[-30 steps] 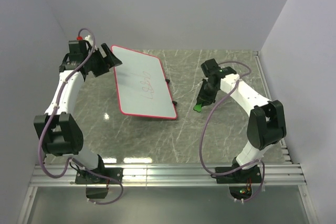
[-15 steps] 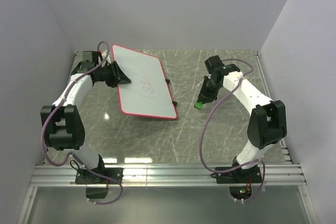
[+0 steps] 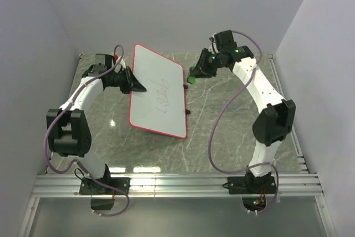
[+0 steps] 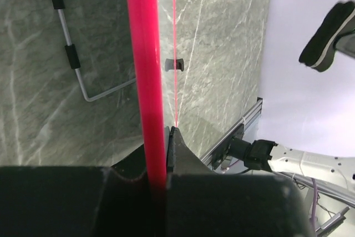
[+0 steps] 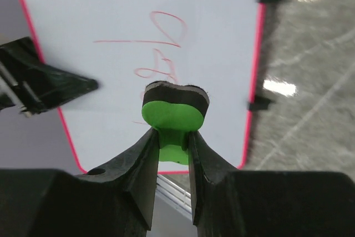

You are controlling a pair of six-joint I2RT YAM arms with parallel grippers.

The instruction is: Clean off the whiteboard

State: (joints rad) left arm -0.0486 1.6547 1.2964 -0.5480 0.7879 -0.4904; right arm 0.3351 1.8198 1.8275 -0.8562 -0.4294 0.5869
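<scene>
The whiteboard (image 3: 161, 90), white with a red rim and red handwriting (image 3: 164, 96), stands tilted up off the marble table. My left gripper (image 3: 136, 86) is shut on its left edge. In the left wrist view the red rim (image 4: 145, 70) runs edge-on between the jaws of the left gripper (image 4: 161, 156). My right gripper (image 3: 196, 74) is shut on a green eraser (image 3: 191, 79) at the board's far right edge. In the right wrist view the eraser (image 5: 175, 109) hangs in front of the whiteboard (image 5: 216, 20), just below the writing (image 5: 161, 54).
Two black clips (image 5: 259, 104) sit on the board's right rim. A bent wire rod with black sleeves (image 4: 71, 56) shows behind the board. Grey walls close in on three sides. An aluminium rail (image 3: 177, 184) runs along the near edge.
The left gripper has shut on the board's left edge. The right arm has swung back and left, carrying the eraser to the board's far right edge.
</scene>
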